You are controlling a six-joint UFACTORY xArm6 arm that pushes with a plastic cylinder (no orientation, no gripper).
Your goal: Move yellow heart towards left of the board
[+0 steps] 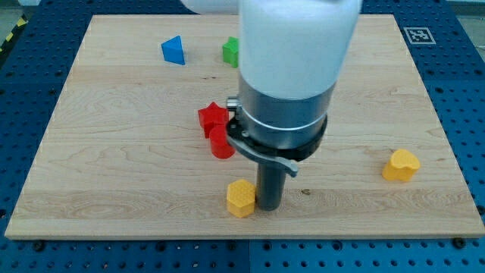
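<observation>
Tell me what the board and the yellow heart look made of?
The board looks like pale wood, matte: grain lines and small knots show. The yellow heart looks like solid plastic, evenly coloured with a slight sheen, though painted wood can't be ruled out.

No readable text, number or brand name appeared anywhere in the view. The only sign was a square black-and-white marker [418,35] of the fiducial type, printed at the corner of the counter [114,152] at the view's top right. Its pattern consisted of black blocks on a white field and carried no letters or digits. The blocks and the arm housing bore no labels that could be made out.
</observation>
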